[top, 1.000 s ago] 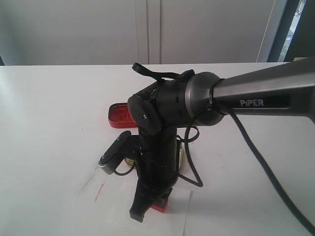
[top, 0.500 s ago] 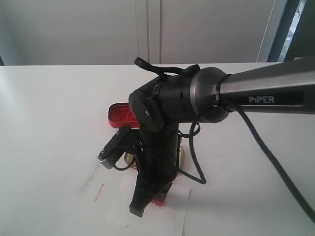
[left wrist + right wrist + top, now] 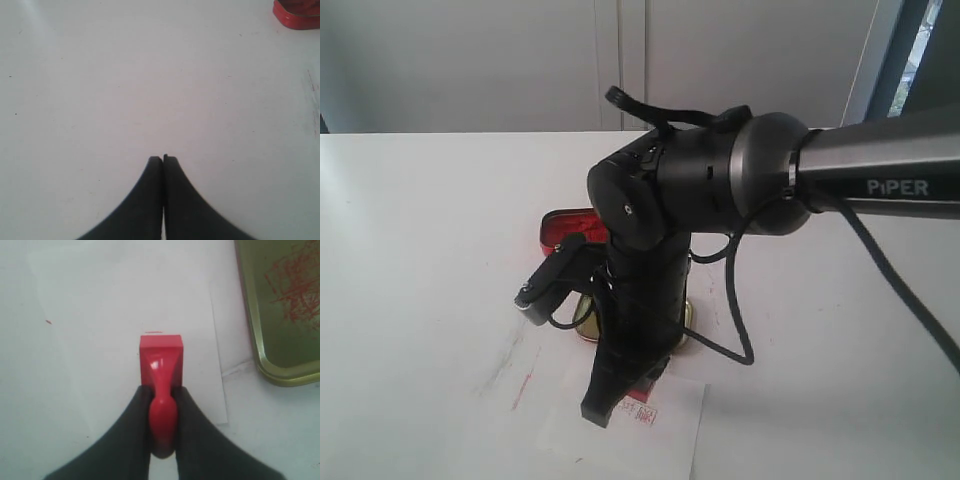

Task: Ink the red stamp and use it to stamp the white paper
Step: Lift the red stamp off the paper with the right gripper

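Exterior view: the right gripper (image 3: pixel 618 398) is seen reached across the middle and pointed down over the white paper (image 3: pixel 620 440), which is laid flat on the table (image 3: pixel 420 250) at the bottom of the view. The stamp is pretty much hidden behind the black fingers here, but a small red printed mark (image 3: pixel 642 413) can be made out on the sheet right beside the fingertips. The gold-lined lid (image 3: pixel 584 318) is sat just behind the gripper, with the red tin (image 3: pixel 563 230) further back.

Left wrist view: the left gripper (image 3: pixel 162 160) is held over bare table, jaws pressed together with nothing between them. Only a corner of the red tin is caught at the edge.

Right wrist view: the red stamp (image 3: pixel 161 357) is clamped by its narrow handle between the right gripper's fingers (image 3: pixel 131 420), with the block end stuck out past the tips, over the paper. Whether the block is touching the sheet can't be told here. The lid, smeared with red, is lying just beside the paper's edge.
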